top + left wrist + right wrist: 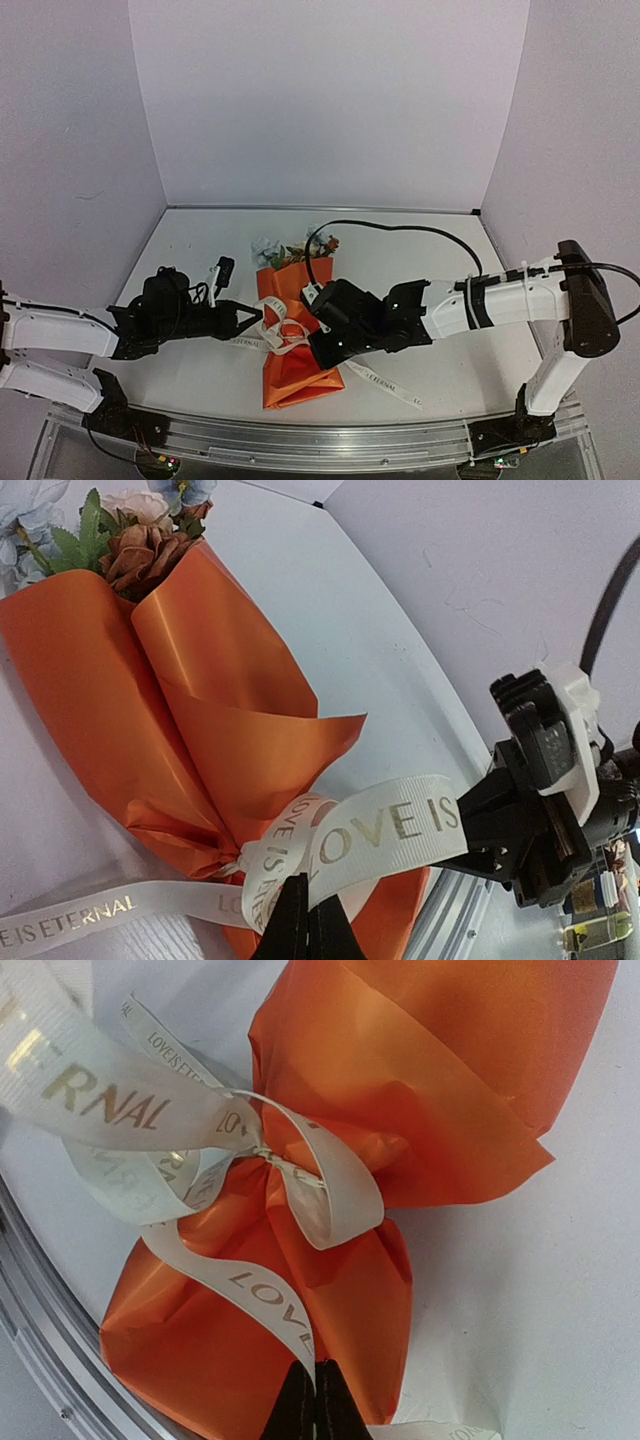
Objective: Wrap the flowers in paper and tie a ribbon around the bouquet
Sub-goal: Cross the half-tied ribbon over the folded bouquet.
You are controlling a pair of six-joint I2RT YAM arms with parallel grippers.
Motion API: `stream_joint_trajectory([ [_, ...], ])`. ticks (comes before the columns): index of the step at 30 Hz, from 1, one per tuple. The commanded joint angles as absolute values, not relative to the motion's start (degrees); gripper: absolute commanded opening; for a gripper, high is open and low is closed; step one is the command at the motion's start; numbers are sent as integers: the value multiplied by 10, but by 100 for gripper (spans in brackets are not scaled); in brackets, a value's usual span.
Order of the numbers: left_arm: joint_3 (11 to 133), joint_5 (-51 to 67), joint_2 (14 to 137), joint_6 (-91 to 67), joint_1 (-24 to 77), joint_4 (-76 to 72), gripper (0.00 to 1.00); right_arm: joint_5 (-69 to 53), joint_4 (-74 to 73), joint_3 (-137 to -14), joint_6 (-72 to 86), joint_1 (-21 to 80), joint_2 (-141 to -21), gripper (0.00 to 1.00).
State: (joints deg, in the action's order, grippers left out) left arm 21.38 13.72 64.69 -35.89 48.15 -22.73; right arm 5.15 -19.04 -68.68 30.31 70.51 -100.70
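The bouquet (285, 375) lies flat in the middle of the desk (190, 250), its flowers (285, 250) pointing away from you, and the ribbon (110, 1110) goes around its pinched waist. Your left claw (300, 920) is closed tight on one ribbon strand and your right claw (315, 1405) on another. The ribbon looks light, limp and smooth, so it may slip; hold it near the knot. The paper (230, 680) probably creases easily, so pull gently.
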Motion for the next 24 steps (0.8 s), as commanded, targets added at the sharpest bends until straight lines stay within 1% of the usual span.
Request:
stream_joint_trajectory([
  [1,214,127,588,-339,509,-205,0,31,-187,-720,363,694,-1027,0],
  [6,206,123,527,-343,564,-136,1,5,-192,-731,397,681,-1036,0],
  [14,171,101,495,-416,617,-80,3,-39,-202,-768,439,673,-1062,0],
  [18,173,106,501,-418,622,-51,6,-59,-204,-777,451,673,-1068,0],
  [24,177,119,528,-418,622,-3,9,-43,-231,-785,452,673,-1077,0],
])
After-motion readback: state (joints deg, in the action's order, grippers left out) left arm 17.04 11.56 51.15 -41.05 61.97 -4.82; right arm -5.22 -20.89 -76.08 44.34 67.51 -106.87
